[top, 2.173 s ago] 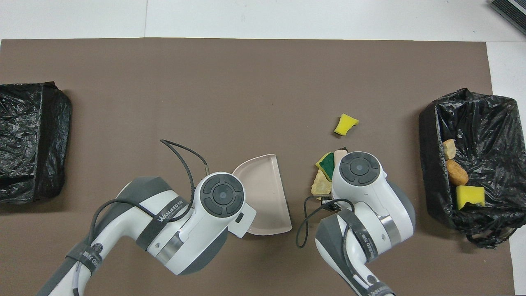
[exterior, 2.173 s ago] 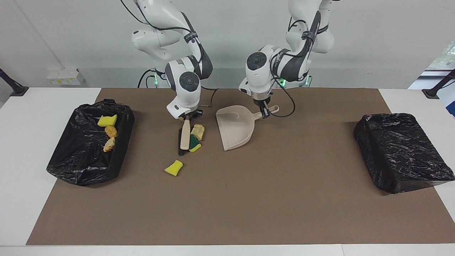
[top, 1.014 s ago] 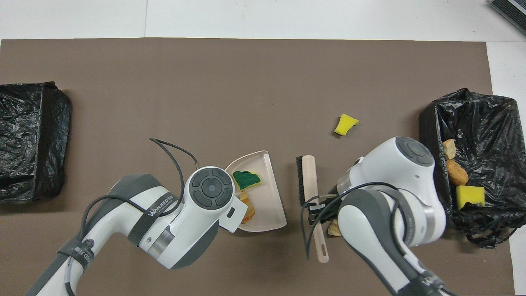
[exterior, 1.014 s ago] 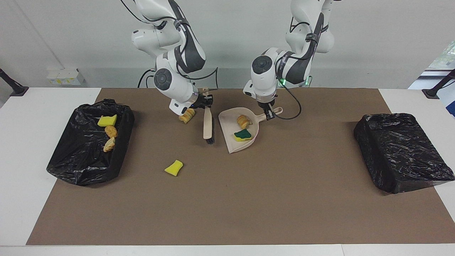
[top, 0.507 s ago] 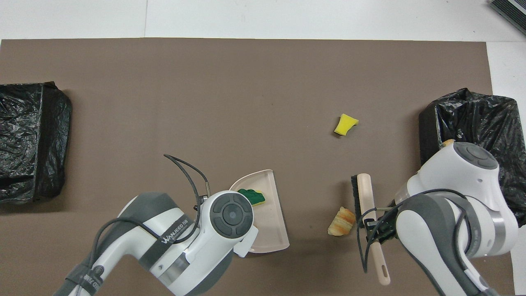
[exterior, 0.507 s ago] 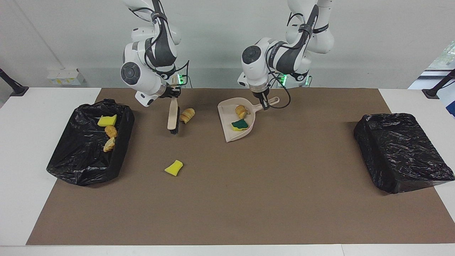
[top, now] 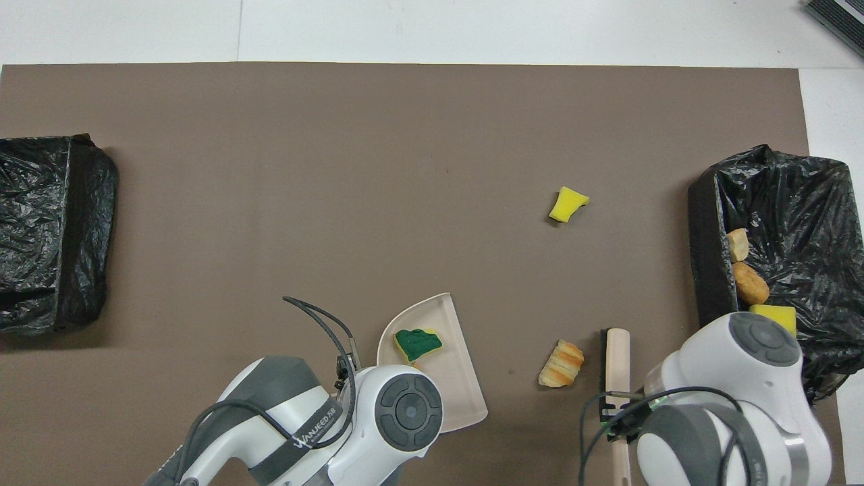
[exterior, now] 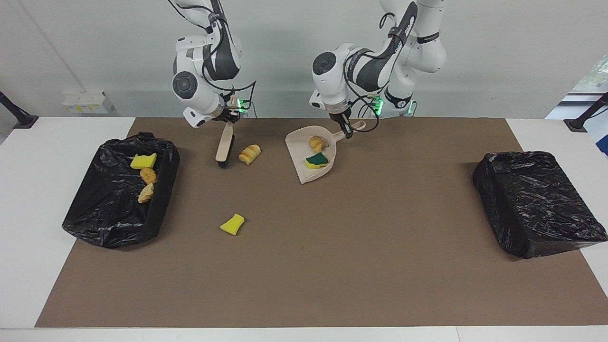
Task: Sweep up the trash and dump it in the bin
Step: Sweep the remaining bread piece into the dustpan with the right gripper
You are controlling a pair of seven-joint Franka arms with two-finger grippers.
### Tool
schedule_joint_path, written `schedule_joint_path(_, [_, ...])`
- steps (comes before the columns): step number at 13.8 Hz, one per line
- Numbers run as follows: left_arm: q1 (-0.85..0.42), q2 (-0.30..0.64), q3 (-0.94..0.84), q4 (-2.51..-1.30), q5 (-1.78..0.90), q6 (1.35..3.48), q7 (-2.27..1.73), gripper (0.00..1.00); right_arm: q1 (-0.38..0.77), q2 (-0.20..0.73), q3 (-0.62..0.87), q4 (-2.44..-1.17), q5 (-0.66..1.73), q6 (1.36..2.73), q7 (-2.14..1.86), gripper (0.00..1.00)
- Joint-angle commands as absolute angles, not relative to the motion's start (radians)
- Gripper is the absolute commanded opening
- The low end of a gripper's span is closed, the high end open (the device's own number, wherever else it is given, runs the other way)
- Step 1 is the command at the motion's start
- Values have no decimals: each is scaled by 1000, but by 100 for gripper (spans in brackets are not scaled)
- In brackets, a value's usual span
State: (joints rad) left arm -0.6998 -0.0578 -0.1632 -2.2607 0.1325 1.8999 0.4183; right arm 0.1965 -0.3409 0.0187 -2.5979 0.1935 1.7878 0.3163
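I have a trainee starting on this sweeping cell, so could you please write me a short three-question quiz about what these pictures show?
1. What lies in the dustpan?
2. True or false: the yellow sponge bit is inside a bin.
3. Which gripper holds the brush: A left, B right?

Key:
1. A green-and-yellow sponge and a bread-like chunk.
2. False; it lies on the mat.
3. B, the right gripper; the left gripper holds the dustpan's handle.

A green-and-yellow sponge (exterior: 317, 160) and a tan chunk (exterior: 317, 143) lie in the dustpan (exterior: 304, 174). A striped bread chunk (exterior: 250, 154) lies on the mat just beside the brush (exterior: 223, 145); a yellow sponge bit (exterior: 232, 223) lies alone, farther from the robots. One yellow bit (exterior: 143, 161) and two brown chunks (exterior: 147, 175) sit in the bin (exterior: 95, 218) at the right arm's end.
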Motion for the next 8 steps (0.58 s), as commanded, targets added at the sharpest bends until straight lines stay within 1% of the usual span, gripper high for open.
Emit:
schedule_joint_path(1, [-710, -103, -152, -2325, 138, 1928, 411, 0, 361, -286, 28, -2603, 173, 1894, 516, 0])
schedule_joint_path(2, [-710, -104, -152, -2329, 138, 1930, 413, 0, 392, -253, 28, -2599, 175, 1926, 535, 0])
schedule_joint_path(4, [-707, -104, -152, -2330, 138, 1936, 414, 0, 408, -209, 29, -2548, 181, 1934, 525, 0])
schedule_joint_path(6, [-701, -103, -152, -2330, 138, 1948, 420, 0, 477, -187, 28, -2507, 193, 1942, 490, 0])
schedule_joint_path(8, [-692, -100, -152, -2330, 138, 1954, 423, 0, 504, -131, 29, -2432, 282, 1945, 495, 0])
